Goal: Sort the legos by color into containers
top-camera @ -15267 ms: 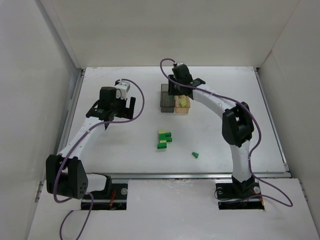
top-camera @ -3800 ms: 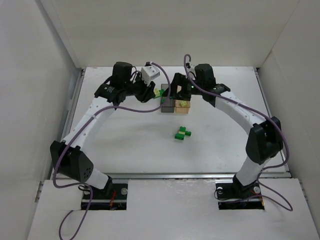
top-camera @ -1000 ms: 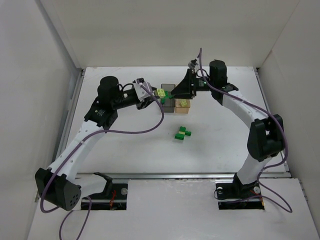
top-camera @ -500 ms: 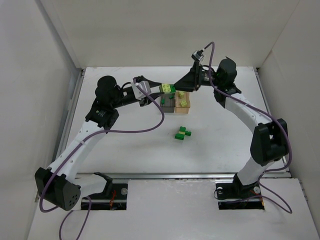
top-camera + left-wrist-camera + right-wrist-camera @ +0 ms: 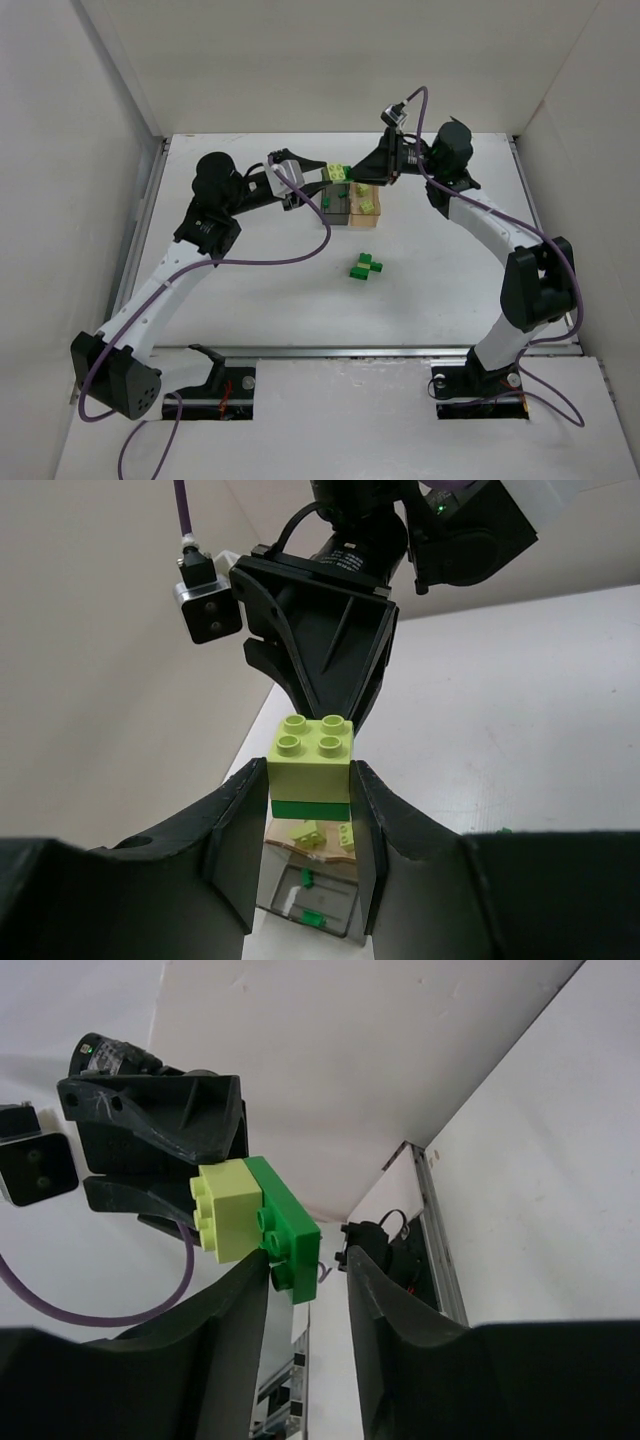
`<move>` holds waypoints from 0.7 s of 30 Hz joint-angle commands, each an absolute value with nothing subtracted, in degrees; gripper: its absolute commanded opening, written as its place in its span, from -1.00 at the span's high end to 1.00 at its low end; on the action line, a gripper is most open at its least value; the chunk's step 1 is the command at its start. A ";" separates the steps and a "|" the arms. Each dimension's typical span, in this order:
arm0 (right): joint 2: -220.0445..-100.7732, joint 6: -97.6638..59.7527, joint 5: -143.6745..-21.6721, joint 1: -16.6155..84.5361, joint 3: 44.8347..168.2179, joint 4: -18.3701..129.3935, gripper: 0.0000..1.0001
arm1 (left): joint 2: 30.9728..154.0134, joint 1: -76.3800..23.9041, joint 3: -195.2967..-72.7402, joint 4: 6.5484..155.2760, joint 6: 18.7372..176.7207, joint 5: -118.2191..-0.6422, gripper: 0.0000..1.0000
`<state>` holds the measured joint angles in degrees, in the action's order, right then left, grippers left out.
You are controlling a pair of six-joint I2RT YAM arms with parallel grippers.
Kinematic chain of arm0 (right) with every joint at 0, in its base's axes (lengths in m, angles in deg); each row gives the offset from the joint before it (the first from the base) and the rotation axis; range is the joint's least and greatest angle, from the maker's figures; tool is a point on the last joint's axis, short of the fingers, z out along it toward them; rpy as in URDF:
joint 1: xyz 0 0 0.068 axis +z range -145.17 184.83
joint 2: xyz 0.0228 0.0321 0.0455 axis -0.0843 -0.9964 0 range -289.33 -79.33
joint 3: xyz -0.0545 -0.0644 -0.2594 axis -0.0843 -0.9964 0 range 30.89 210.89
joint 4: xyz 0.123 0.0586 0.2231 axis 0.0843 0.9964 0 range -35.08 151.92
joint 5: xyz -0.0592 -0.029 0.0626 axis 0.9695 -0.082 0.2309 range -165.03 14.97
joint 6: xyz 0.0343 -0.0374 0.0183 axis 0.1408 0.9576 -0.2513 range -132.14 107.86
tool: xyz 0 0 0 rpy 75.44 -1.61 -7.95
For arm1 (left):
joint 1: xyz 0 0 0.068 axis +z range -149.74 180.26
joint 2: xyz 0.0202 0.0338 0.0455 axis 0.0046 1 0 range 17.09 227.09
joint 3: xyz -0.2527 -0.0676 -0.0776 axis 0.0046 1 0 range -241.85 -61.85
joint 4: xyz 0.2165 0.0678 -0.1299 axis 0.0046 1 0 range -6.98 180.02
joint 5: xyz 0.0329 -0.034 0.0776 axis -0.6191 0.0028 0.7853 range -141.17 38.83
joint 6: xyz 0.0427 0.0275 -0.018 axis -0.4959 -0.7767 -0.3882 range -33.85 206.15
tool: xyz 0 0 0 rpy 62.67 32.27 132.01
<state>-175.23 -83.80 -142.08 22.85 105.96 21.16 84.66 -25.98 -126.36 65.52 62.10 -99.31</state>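
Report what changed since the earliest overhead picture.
The left gripper came in from the left and now holds a yellow-green brick stacked on a green brick over the containers. The right gripper swung round to straddle the green one. The loose bricks shifted right. Containers unmoved.

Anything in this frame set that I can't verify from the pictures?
- Top view: the loose legos on the table are too small to count.
- Left wrist view: the containers are mostly hidden by the left end effector and its brick stack.
- Right wrist view: it is unclear whether the right end effector touches the stack's green brick.
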 commanded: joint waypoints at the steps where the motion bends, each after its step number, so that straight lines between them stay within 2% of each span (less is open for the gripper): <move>1: -173.11 -85.87 -142.53 23.82 108.32 14.58 0.17 | 84.50 -26.46 -127.24 61.92 63.03 -99.33 1.00; 2: -173.11 -86.49 -143.05 23.82 108.32 13.70 0.25 | 84.50 -26.46 -127.24 61.92 63.03 -98.81 1.00; 4: -174.33 -94.36 -143.06 23.82 106.40 2.59 0.27 | 84.50 -26.46 -126.72 61.92 62.51 -98.28 1.00; 6: -176.17 -105.86 -142.19 23.82 103.77 -12.94 0.33 | 84.50 -26.46 -126.71 61.92 62.51 -98.28 1.00; 7: -179.49 -118.19 -141.40 23.82 103.75 -29.21 0.37 | 85.02 -26.46 -126.71 61.92 62.51 -98.28 1.00; 10: -186.35 -133.04 -137.18 24.34 104.28 -47.34 0.67 | 85.03 -26.46 -126.71 61.92 62.51 -97.75 1.00; 12: -186.99 -134.93 -137.17 24.87 103.67 -48.19 0.87 | 85.03 -26.46 -126.71 62.45 62.51 -97.75 1.00; 13: -186.99 -132.92 -137.17 24.87 103.14 -46.53 0.87 | 85.03 -26.46 -126.71 62.45 62.51 -97.23 1.00; 15: -186.47 -131.24 -137.17 25.48 103.14 -45.02 1.00 | 85.03 -26.46 -126.71 62.98 62.51 -96.70 1.00; 20: -182.70 -121.41 -139.63 25.49 104.28 -32.57 1.00 | 85.03 -26.46 -126.71 66.48 61.98 -94.51 1.00; 21: -180.86 -116.08 -140.50 25.49 104.28 -25.84 1.00 | 85.55 -26.46 -126.71 67.01 61.98 -93.72 0.96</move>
<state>-186.92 -122.46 -139.22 24.87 102.38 -15.80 86.25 -26.28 -126.25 66.90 62.05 -95.16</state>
